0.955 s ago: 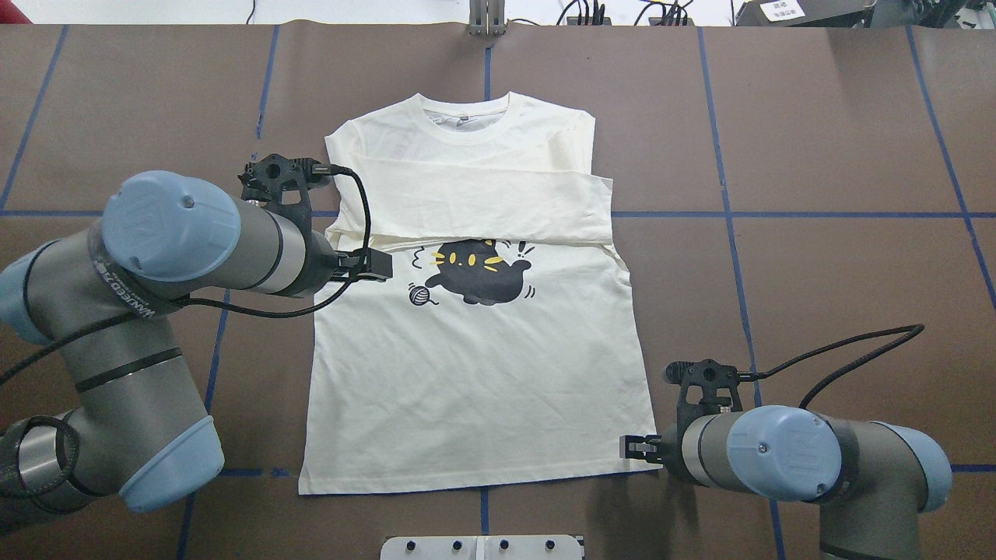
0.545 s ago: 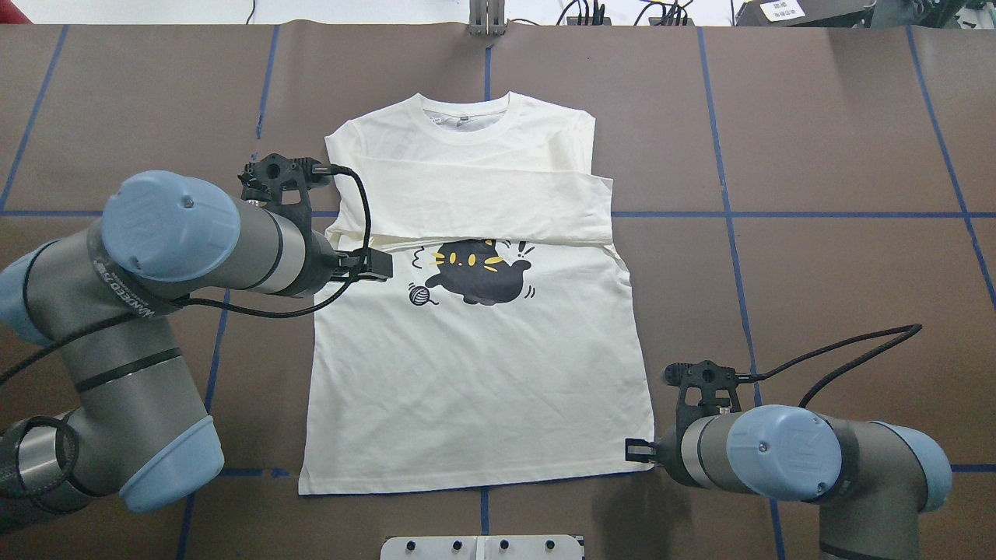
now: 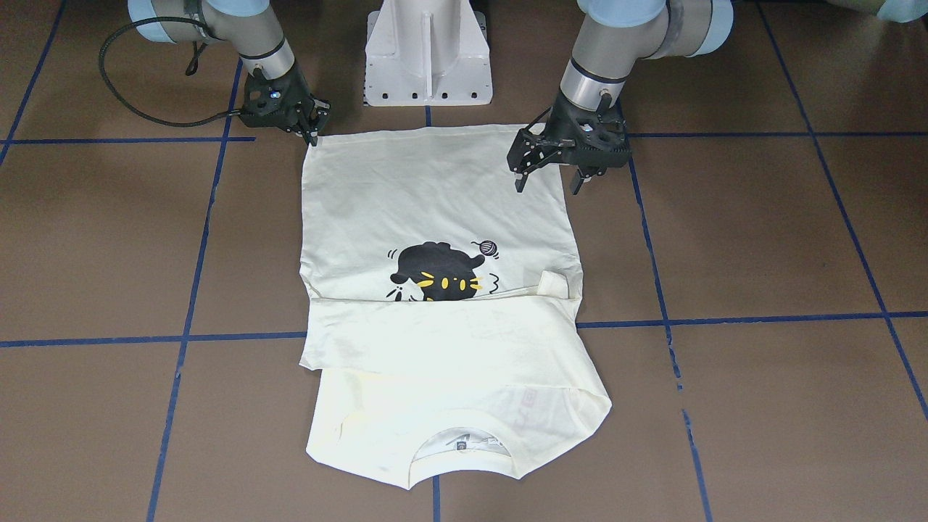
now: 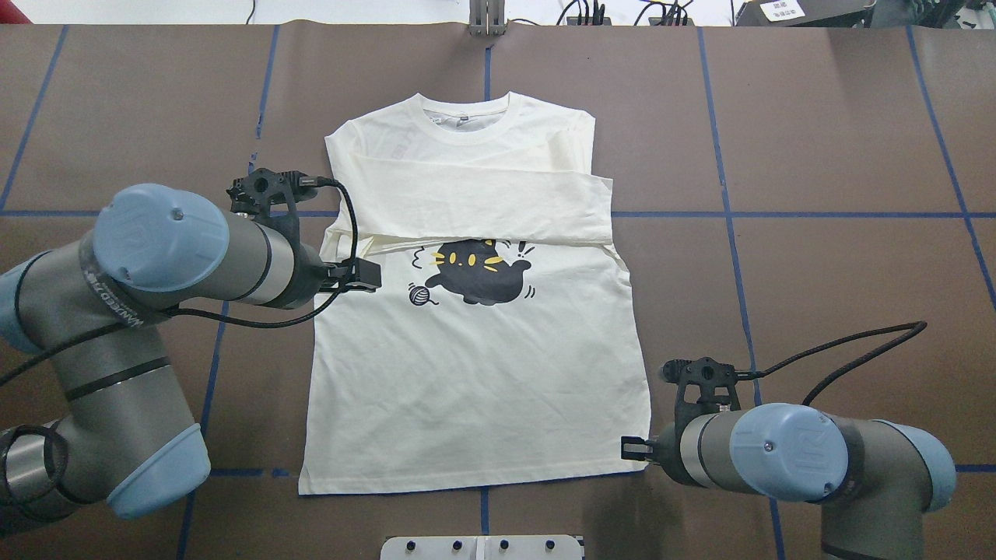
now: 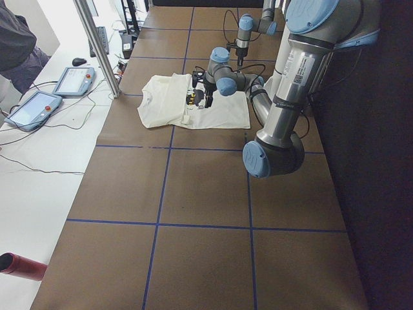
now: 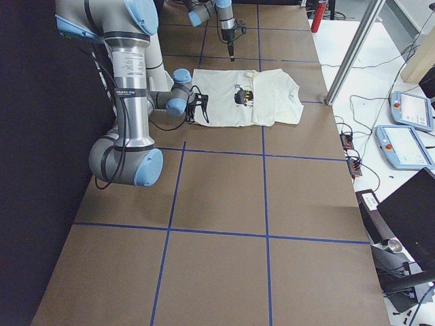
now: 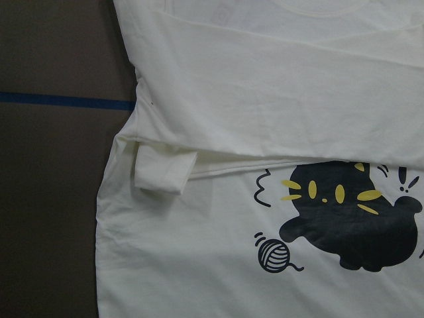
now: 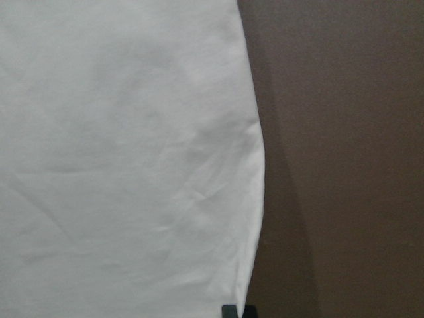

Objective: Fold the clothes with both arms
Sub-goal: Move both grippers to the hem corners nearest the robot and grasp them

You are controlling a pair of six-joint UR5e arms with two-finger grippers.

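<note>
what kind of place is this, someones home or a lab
Most likely a robotics lab workcell: two pedestal-mounted robot arms, a brown table gridded with blue tape, and teach pendants on the side bench.

You have two grey-and-silver tubular arms, the left arm and the right arm, each jointed under rounded light-blue caps that carry a small dark screw. White lettering runs along a black band on the left one. A black cable loops off each wrist. The left pincer and right pincer are black, skeletal and two-fingered.
</note>
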